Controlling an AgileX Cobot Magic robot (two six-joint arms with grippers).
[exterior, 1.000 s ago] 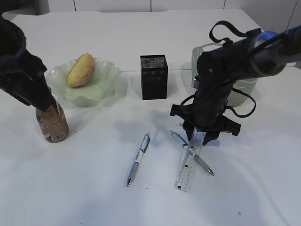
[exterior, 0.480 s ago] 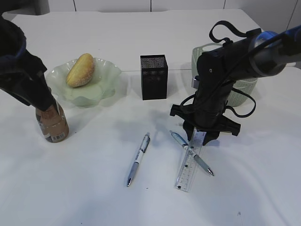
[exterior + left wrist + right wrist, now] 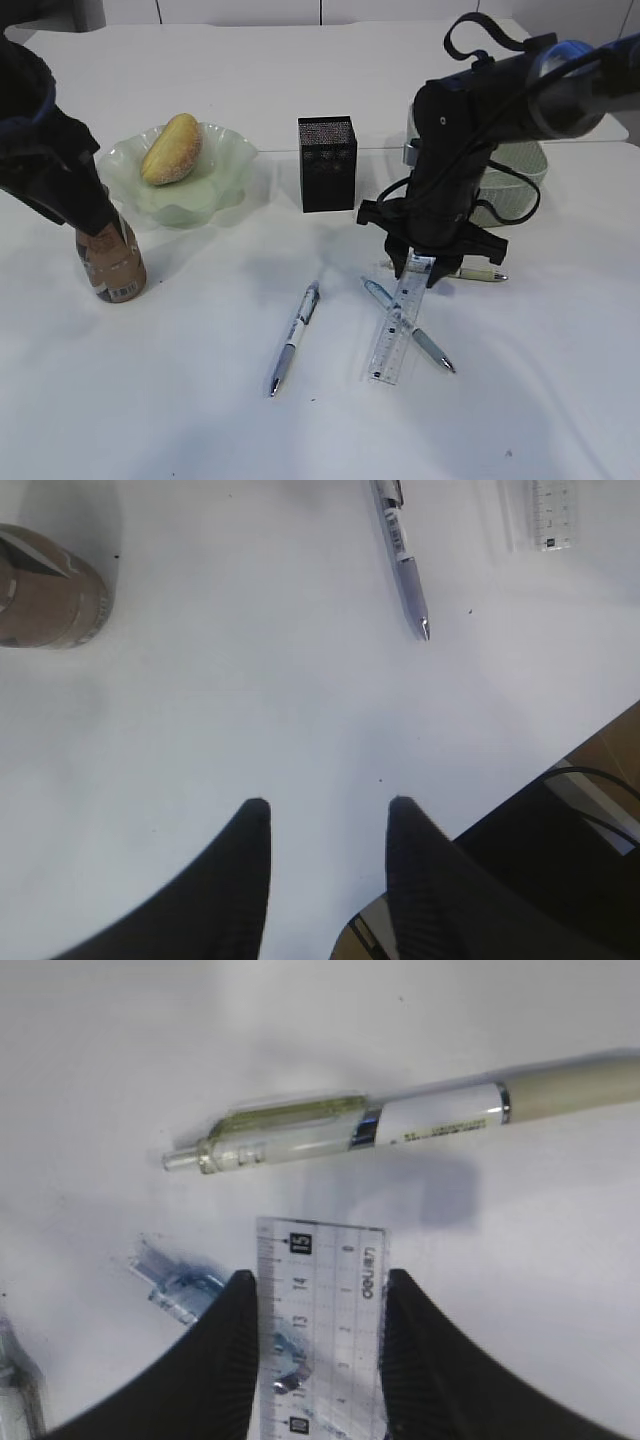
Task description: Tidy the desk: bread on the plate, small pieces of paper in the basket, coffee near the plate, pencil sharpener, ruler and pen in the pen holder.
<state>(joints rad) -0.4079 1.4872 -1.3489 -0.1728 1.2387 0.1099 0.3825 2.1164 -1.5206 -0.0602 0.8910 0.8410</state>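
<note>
On the ruler [image 3: 320, 1325] you can read 15, 14 and 13 near its end and a small maker's mark, "deli". It is clear plastic, clamped across its width by your right gripper [image 3: 318, 1345], its far end angled down over a blue pen [image 3: 408, 325] on the desk [image 3: 200, 420]. Your left gripper [image 3: 328, 825] stands released over bare desk, the coffee [image 3: 50, 600] at its ten o'clock. A pale pen [image 3: 400, 1120] lies at twelve o'clock of the ruler.
</note>
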